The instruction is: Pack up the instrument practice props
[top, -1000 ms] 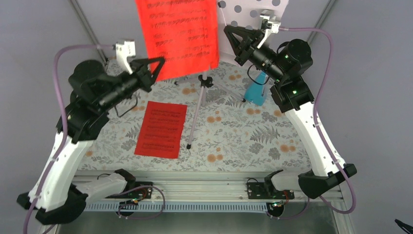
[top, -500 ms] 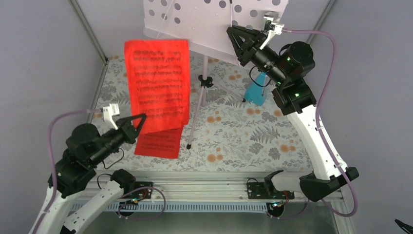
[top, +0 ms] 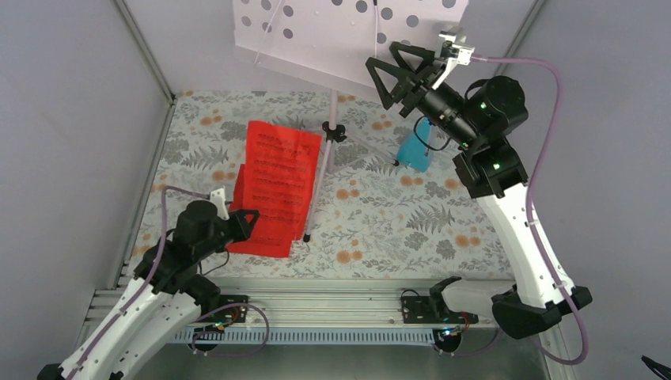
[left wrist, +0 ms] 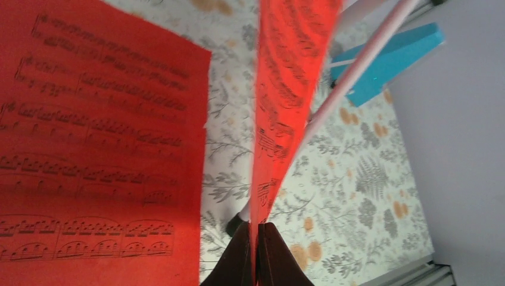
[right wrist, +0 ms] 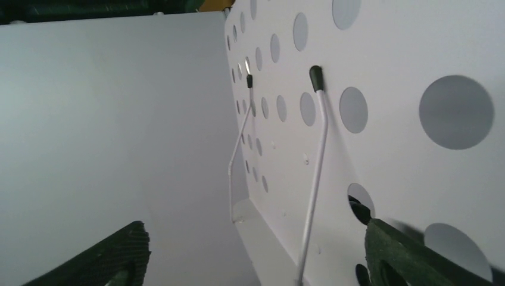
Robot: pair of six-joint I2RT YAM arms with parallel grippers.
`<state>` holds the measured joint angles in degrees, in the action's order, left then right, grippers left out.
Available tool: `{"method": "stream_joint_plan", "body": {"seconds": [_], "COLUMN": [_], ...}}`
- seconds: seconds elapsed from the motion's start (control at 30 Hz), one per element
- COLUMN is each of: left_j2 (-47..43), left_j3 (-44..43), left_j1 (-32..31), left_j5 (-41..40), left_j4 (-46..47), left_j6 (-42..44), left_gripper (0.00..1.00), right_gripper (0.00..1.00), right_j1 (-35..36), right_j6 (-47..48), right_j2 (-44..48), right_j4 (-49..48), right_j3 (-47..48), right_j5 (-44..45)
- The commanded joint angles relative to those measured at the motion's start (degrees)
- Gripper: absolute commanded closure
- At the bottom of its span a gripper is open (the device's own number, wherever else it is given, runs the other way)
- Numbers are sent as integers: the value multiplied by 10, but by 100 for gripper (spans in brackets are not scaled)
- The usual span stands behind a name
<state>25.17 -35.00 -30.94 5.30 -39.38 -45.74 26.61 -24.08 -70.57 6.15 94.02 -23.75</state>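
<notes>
Grip check, left arm: you have the left gripper (top: pixel 242 223) clenched on the left edge of one red sheet of printed music (top: pixel 282 162); in the wrist view its dark fingers (left wrist: pixel 239 265) are pinched flat on the paper, which rises edge-on from them and bows toward 12 o'clock.

Held sheet hangs over the second red sheet (top: pixel 255 244), which lies flat on the floral table cover (top: pixel 396 222) at about 9 o'clock of centre; only the near and left strips of it show from above; whether the two sheets touch, cannot tell.

White tripod music stand (top: pixel 320 178) stands on the cover just at 3 o'clock of the sheets; one leg runs down beside the held sheet's right edge; its pale perforated desk (top: pixel 332 36) sits at 12 o'clock, tilted.

Right arm: your right gripper (top: pixel 383 55) is spread wide at the desk's 3 o'clock edge, grasping nothing; the wrist view puts the desk's 9 o'clock edge between the fingers, with two thin wire page holders (right wrist: pixel 315 167) lying against the desk; contact with the right finger, cannot tell.

Small turquoise pyramid metronome (top: pixel 413 152) rests on the cover at 2 o'clock, below the right wrist, apart from both grippers.
</notes>
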Motion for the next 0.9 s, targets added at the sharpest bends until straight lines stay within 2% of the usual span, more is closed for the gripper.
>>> {"method": "stream_joint_plan", "body": {"seconds": [0.0,0.03,0.13,0.5,0.67,0.87], "left_j2": [24,31,55,93,92,105], "left_j3": [35,42,50,48,44,45], "left_j1": [7,11,31,131,145,148], "left_j5": [-15,-17,-21,-55,-88,-105], "left_j4": [59,64,65,39,23,17], "left_j6": [-7,-6,-1,8,9,-4], "left_gripper": [98,98,98,98,98,98], "right_gripper": [10,5,0,0,0,0], "right_j1": [2,2,2,3,2,3], "right_j6": [10,12,18,52,68,78], "right_j2": [27,32,48,108,131,173], "right_j4": [15,17,24,61,82,97], "right_j3": [-5,-7,-17,-52,-67,-131], "right_j5": [-5,-5,-3,44,71,113]}}
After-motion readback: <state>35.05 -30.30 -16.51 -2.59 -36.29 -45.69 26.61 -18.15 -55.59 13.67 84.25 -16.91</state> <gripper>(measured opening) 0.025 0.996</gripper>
